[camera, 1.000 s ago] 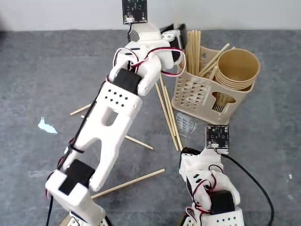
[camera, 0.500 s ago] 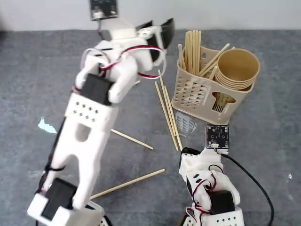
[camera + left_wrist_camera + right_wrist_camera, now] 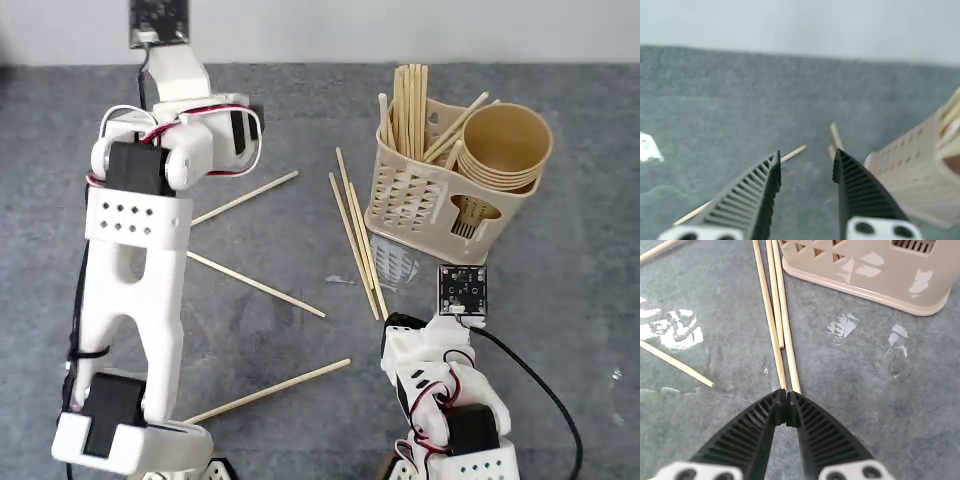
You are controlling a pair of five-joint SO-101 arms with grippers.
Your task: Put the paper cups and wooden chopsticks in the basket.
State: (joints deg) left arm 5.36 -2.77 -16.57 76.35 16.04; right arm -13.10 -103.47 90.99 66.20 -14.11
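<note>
several pale wooden chopsticks [image 3: 357, 235] lie loose beside the beige basket [image 3: 410, 195] holding stacked paper cups [image 3: 510, 150].
cup bases hidden; left gripper [image 3: 807, 154] spread apart, empty; right gripper [image 3: 786, 396] pressed closed, empty.

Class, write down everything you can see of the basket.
The basket is beige and plastic-looking, with walls pierced by triangular holes and a slotted end. It stands upright on the grey table, holding a stack of paper cups and several wooden chopsticks standing inside.

White plastic arms [image 3: 135, 260] carry black servos [image 3: 128, 165], red-and-white wire loops [image 3: 152, 128] and black, ribbed pincer fingers [image 3: 760, 200].
</note>
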